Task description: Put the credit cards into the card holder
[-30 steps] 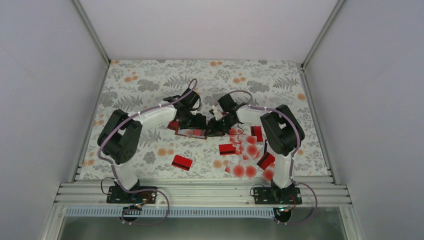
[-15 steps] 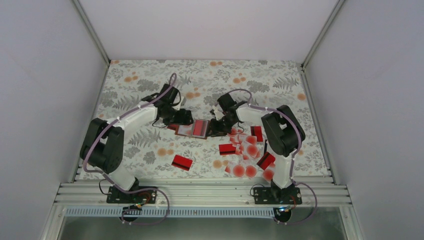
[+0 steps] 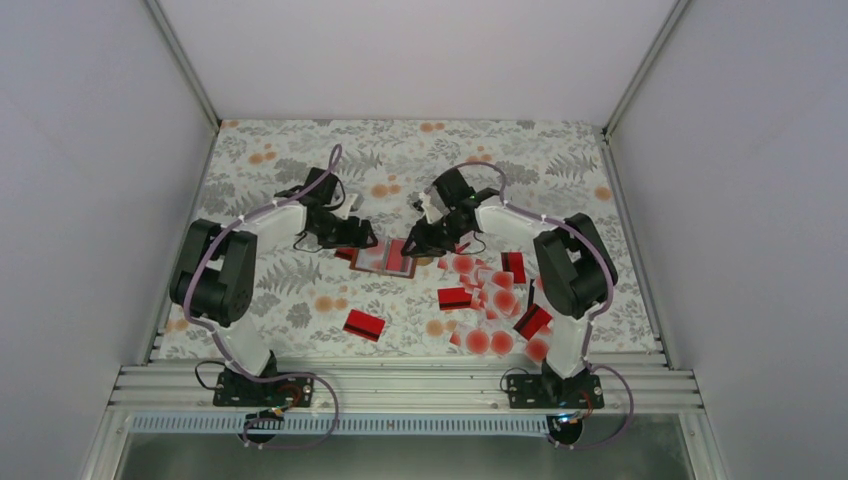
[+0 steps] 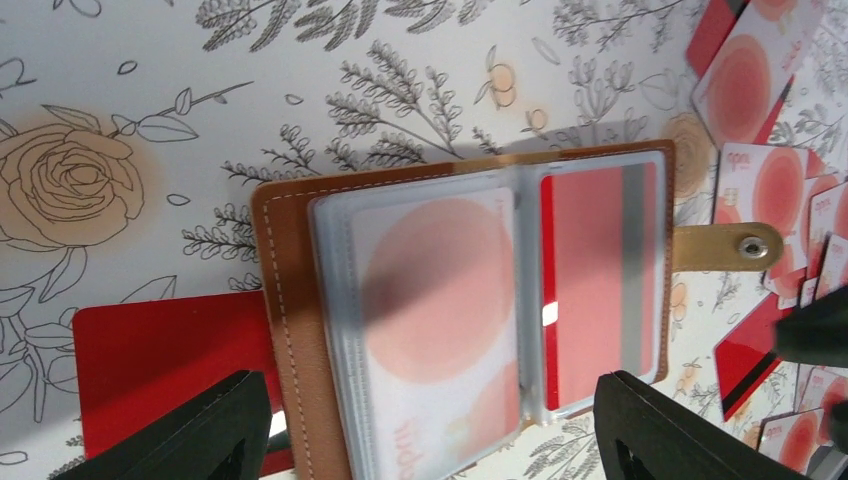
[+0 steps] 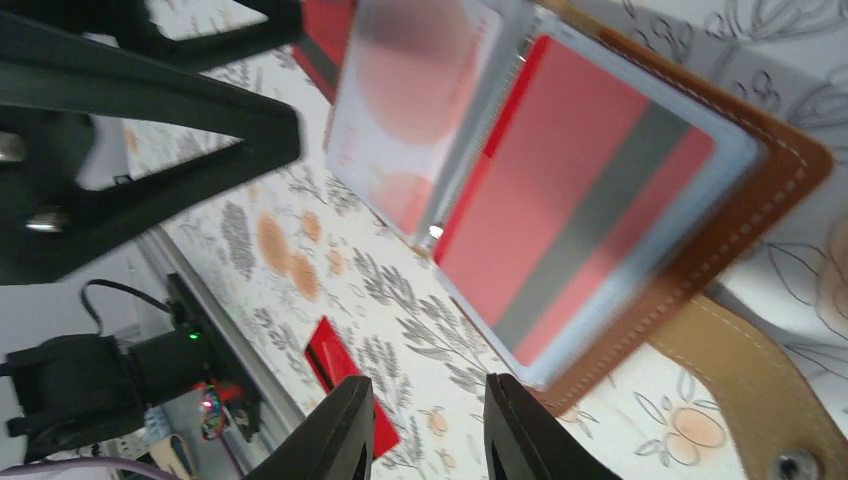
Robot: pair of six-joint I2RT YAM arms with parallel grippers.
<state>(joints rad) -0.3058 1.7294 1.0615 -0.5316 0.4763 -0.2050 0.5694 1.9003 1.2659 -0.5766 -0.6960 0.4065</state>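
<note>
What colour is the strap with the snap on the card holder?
Tan brown strap, with a silver snap; clearest in the left wrist view.

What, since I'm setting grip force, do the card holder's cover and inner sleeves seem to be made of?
The card holder cover looks like tan leather or an imitation: matte, with pale stitching along its edge and a shiny metal snap on its strap. The sleeves look like clear, slightly frosted soft plastic; credit cards show through hazily.

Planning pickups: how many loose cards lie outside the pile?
2: a lone red card nearer the bases; a second red card partly under the card holder. Others may be hidden.
</note>
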